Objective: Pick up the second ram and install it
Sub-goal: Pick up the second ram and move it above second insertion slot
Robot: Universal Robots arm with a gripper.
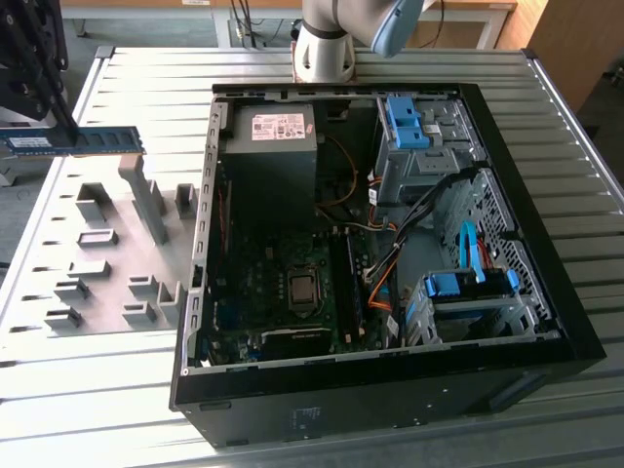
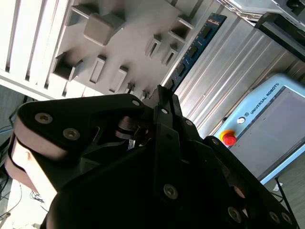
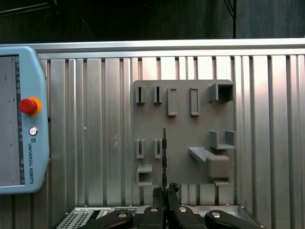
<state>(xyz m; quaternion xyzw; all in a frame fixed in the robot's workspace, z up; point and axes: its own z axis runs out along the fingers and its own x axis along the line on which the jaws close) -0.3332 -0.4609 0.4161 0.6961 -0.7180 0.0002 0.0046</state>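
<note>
As the exterior view is read from its left, the gripper [image 1: 69, 133] comes first, its fingers pressed together on the second ram [image 1: 111, 140] and pinching it from above near mid-length. The stick is held level with its long side on show, in the air over the table edge. It is just beside the grey fixture plate [image 1: 107, 210] and touches none of the blocks.

Judgement: gripping from above leaves the lower contact edge free, as a slot would need.

In the first wrist view the ram [image 3: 164, 148] shows edge-on, a thin dark line running straight out from between the fingertips [image 3: 172, 187]. It looks centred in the claw, not skewed.

Further to the exterior view's right is the open computer case [image 1: 370, 409], lying on its side with the green motherboard [image 1: 258, 292] facing up. The long black slots [image 1: 347, 283] are well apart from the ram, with the fixture plate between them.
</note>
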